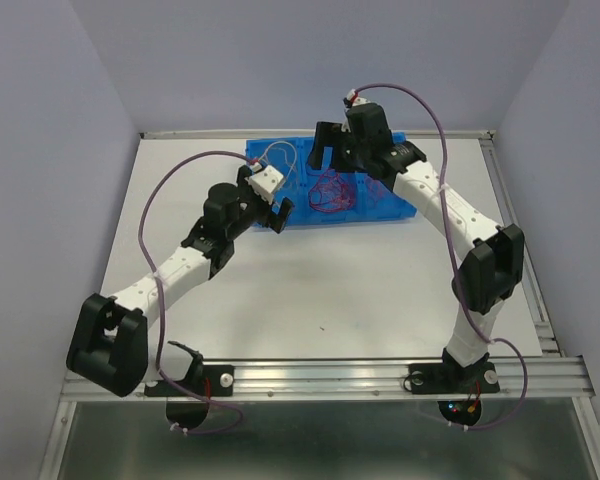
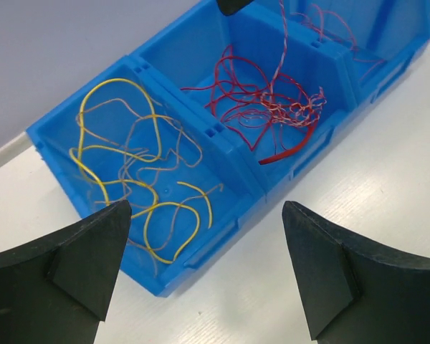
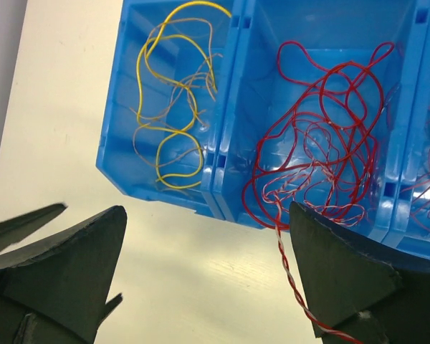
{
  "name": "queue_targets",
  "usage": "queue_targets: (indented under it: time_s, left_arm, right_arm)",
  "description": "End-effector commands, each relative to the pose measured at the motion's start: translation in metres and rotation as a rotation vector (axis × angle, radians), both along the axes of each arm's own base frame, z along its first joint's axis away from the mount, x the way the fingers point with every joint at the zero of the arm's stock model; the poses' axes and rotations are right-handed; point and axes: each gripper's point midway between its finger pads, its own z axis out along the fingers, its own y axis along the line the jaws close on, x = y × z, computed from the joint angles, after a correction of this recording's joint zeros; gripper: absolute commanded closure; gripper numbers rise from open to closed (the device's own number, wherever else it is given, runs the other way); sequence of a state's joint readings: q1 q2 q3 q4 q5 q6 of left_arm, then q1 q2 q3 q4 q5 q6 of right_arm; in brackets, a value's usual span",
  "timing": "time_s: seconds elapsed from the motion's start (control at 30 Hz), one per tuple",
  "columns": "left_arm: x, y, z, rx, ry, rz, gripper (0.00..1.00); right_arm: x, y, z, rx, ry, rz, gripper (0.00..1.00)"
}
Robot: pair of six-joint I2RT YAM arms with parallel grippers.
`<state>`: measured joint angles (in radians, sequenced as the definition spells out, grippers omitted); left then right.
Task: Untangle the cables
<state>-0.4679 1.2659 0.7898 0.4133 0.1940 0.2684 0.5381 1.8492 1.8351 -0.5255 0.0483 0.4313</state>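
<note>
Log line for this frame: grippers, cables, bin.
left gripper: open, near blue bin | right gripper: open, over bin | red cables: tangled, middle compartment | red-white strand: rising from bin toward right gripper

Table (image 1: 320, 290): white top, enclosed by pale walls (image 1: 280, 60)
Bin (image 1: 395, 208): blue, placed at the far edge, divided into compartments, seemingly three
Rail (image 1: 320, 378): metal, fixed along the near edge

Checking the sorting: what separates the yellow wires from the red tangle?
A blue divider wall stands between the yellow wires and the red tangle; the right wrist view shows it.
</note>
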Motion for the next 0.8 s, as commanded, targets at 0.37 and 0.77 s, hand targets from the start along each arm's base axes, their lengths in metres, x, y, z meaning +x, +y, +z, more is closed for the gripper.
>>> queue_targets:
  time_s: [0.37,0.77]
  left_arm:
    - [0.026,-0.066,-0.012,-0.18,-0.092,-0.554,0.1]
    - [0.059,-0.108,0.0,-0.227,-0.129,-0.571,0.28]
  right_arm:
    - [-0.014,0.005,0.034,0.123,-0.08,0.019,0.0]
    - [-0.028,0.006,0.058,0.183,-0.121,0.049,0.0]
